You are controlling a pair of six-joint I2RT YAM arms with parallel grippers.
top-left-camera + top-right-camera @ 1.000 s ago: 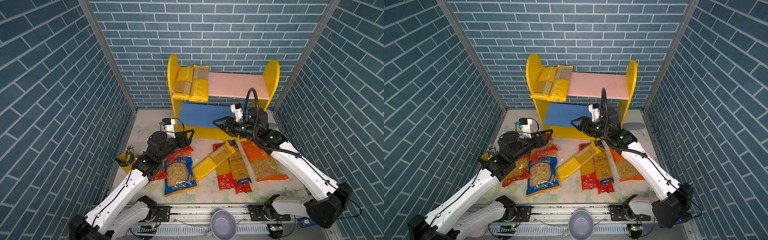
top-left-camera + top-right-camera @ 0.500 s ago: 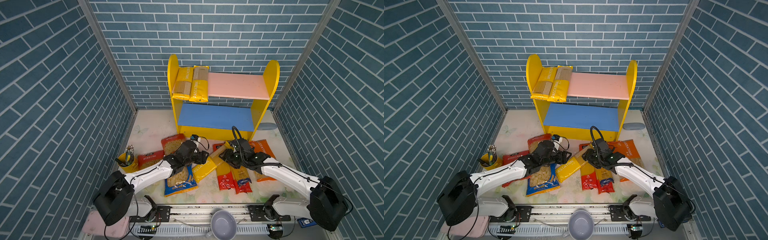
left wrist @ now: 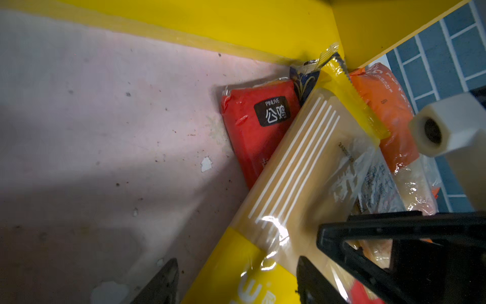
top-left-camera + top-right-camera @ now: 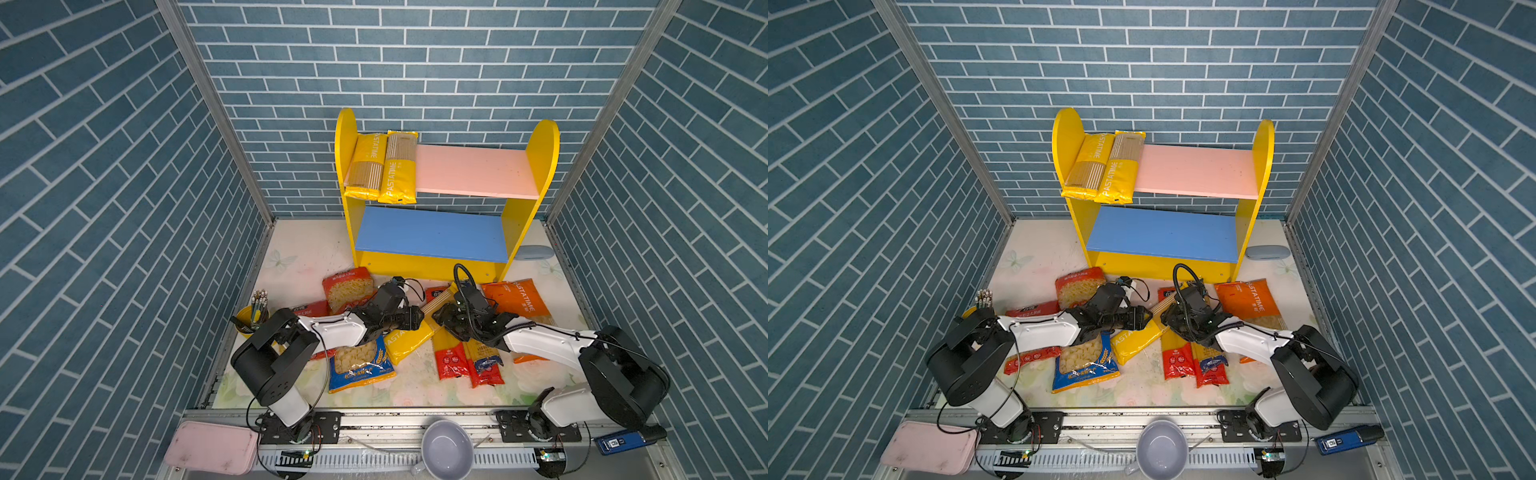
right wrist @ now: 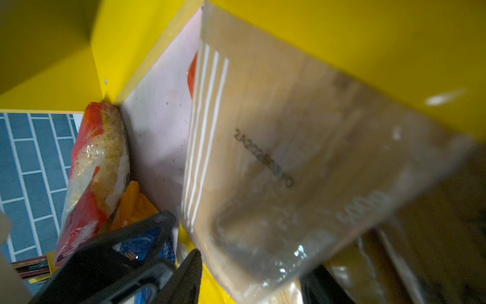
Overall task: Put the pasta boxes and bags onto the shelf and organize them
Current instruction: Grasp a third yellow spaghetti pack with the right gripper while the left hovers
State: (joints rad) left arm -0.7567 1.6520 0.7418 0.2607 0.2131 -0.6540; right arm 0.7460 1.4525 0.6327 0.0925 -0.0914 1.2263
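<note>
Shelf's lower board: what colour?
Plain blue. The lower board shows best in both top views, under the pink upper board.

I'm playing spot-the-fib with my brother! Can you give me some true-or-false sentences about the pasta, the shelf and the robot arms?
1. Two yellow packs lie on the pink board. True.
2. The blue board is full of bags. False: nothing lies on it.
3. The left gripper and the right gripper reach up to the top of the shelf. False: both are low, at a long yellow pack lying on the table.
4. A cup of pencils stands near the left arm. True.
</note>
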